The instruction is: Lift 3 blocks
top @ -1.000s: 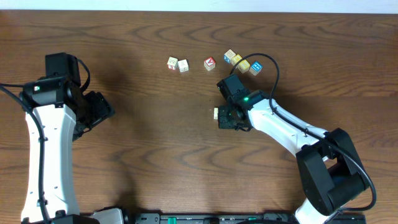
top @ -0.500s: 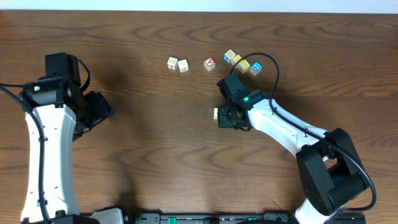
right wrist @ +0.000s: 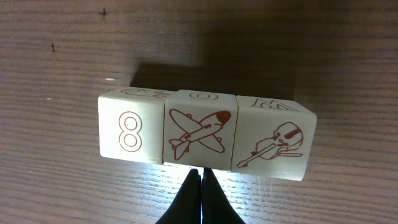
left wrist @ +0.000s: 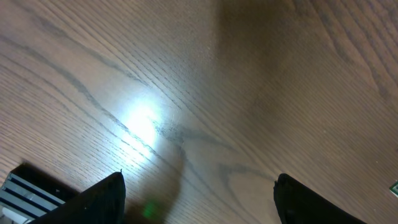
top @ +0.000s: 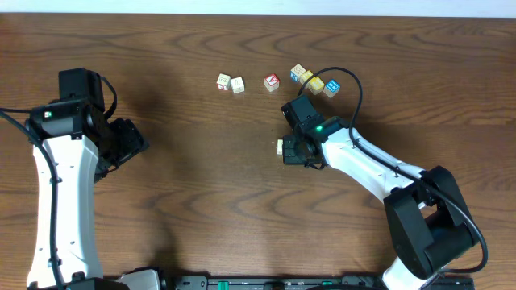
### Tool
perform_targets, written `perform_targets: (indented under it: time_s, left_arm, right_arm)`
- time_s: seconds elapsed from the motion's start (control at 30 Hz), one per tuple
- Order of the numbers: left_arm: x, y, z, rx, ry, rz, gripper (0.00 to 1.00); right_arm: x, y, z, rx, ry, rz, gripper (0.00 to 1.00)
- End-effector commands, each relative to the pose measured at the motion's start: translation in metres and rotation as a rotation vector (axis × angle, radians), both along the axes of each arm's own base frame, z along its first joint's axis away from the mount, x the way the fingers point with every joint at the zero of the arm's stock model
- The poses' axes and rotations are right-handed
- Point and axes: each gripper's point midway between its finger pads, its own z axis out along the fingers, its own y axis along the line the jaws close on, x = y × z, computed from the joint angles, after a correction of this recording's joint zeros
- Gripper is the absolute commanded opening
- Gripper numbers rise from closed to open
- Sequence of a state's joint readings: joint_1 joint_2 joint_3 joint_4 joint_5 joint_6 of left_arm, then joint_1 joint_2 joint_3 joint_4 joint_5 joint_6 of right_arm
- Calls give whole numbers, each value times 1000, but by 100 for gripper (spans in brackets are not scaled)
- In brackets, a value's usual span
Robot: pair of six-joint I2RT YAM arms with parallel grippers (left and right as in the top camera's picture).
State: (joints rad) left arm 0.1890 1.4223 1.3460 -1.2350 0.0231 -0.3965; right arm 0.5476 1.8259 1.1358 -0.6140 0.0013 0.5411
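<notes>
**Overhead:** The right pincer (top: 294, 151) is down at the table (top: 201, 193) near the middle. A sliver of cream block (top: 280, 147) peeks out beside it, and the rest of the row is hidden under the arm. The left pincer (top: 127, 145) sits well apart at the far side. Other cubes (top: 272, 81) lie scattered farther back. Compared with a second ago, nothing has shifted: both arms and every cube lie as they did.

**Left wrist:** The left pincer (left wrist: 199, 180) is spread wide, with only bare table between its fingers.

**Right wrist:** The three blocks stand touching in one row: the 8 block (right wrist: 130, 132), the aeroplane block (right wrist: 200, 130) and the violin block (right wrist: 273, 144). They appear to rest on the table. The right pincer (right wrist: 200, 183) has its tips pressed together and holds nothing. It sits just in front of the aeroplane block, and I cannot tell whether it touches. The row looks gathered, but the lift itself is all still to do.
</notes>
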Motion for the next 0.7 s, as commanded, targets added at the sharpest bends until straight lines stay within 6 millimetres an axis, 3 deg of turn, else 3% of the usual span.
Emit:
perform_targets:
  time_s: [0.0, 0.33, 0.67]
  left_arm:
    - [1, 2, 6, 8, -14, 14, 77]
    - [1, 2, 6, 8, -14, 14, 77]
    - [1, 2, 6, 8, -14, 14, 77]
  right_arm:
    - [-1, -4, -5, -24, 1, -14, 1]
    - [-6, 5, -2, 24, 26, 1, 1]
    - [6, 8, 38, 92, -38, 1, 1]
